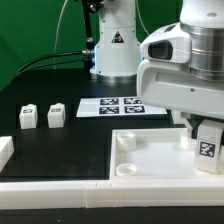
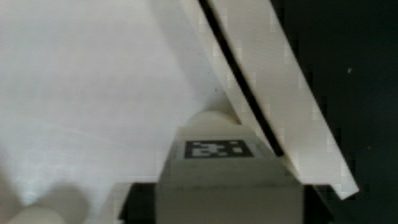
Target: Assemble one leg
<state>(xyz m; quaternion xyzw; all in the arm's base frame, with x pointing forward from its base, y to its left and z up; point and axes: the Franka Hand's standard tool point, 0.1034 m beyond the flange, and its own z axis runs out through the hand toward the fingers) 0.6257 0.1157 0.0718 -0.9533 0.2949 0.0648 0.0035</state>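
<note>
My gripper (image 1: 204,126) is shut on one leg (image 1: 209,150), a white stubby block with a black-and-white marker on its face. It holds the leg upright over the corner of the large white panel (image 1: 150,158) at the exterior view's right. In the wrist view the leg (image 2: 217,150) sits between my dark fingers (image 2: 153,200), just above the panel's surface (image 2: 89,90) and beside its raised rim (image 2: 267,80). I cannot tell whether the leg touches the panel. Two more legs (image 1: 28,117) (image 1: 56,114) stand on the black table at the exterior view's left.
The marker board (image 1: 118,106) lies flat behind the panel. Round sockets (image 1: 127,140) show at the panel's left corners. A white part (image 1: 5,150) lies at the far left edge. The arm's base (image 1: 112,45) stands at the back. A white ledge (image 1: 60,192) runs along the front.
</note>
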